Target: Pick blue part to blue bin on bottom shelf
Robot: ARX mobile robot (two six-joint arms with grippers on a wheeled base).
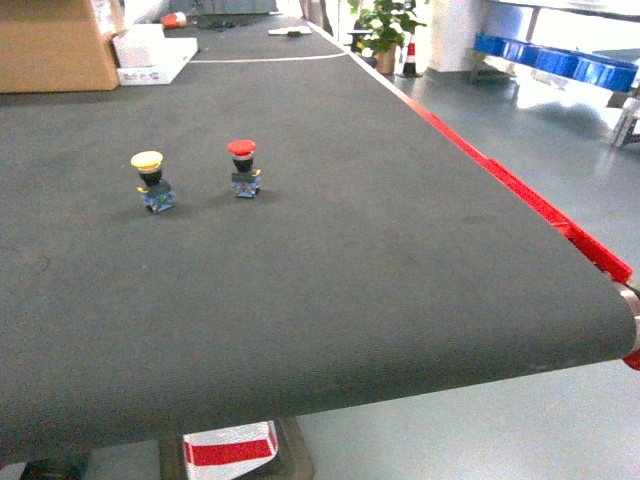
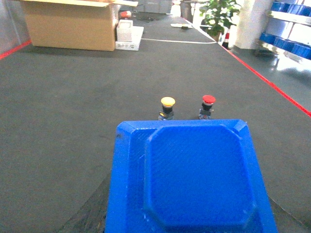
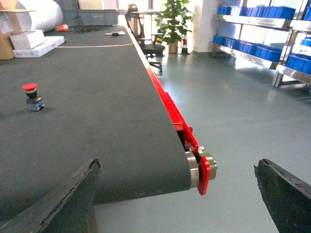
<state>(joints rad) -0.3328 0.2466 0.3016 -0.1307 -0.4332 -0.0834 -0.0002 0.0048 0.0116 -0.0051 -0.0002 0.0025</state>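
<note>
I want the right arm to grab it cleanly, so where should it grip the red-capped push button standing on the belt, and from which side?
Probably from above: lower the open right gripper and close on the black neck of the red-capped button, just under the cap. It stands upright with nothing touching it, and the wider cap should stop slipping.

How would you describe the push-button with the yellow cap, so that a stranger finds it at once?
On the long dark conveyor belt two small push-buttons stand side by side. The yellow-capped push-button is the left one in the head view; its neighbour, the red-capped push-button, differs only by cap colour.
</note>
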